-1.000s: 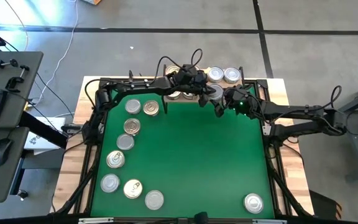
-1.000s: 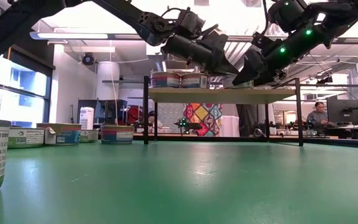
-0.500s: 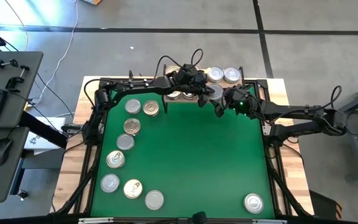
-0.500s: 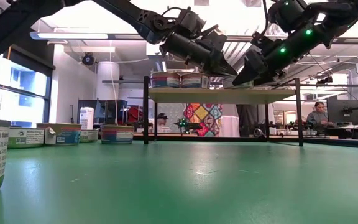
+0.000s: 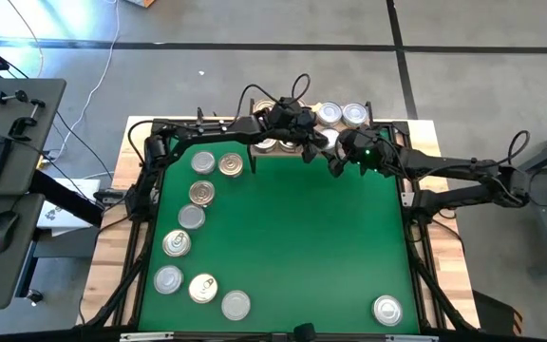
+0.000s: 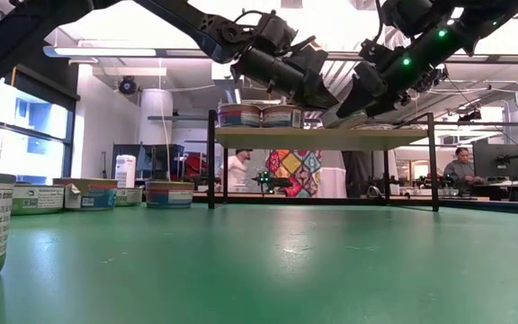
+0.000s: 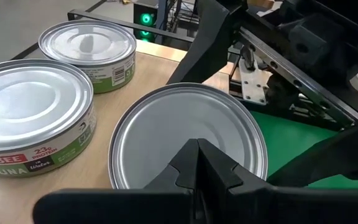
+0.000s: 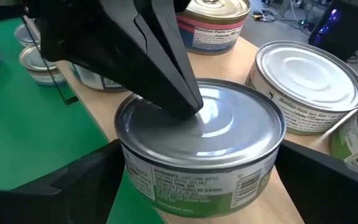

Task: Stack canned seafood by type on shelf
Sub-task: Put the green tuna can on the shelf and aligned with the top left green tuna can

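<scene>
Tin (image 8: 201, 140) sits on shelf (image 7: 160, 68); closed left claw (image 8: 188, 102) seemingly presses its half-hidden lid.

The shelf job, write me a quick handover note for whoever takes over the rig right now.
Left claw: shut, tips pressing on the lid of a silver tin at the shelf front edge.
Right claw: open, fingers either side of that same tin, not closed on it.
Done: several tins on the shelf, including two green-label silver ones beside the pinned tin.
Left: eight loose tins down the mat's left side and one at its near right corner.
</scene>
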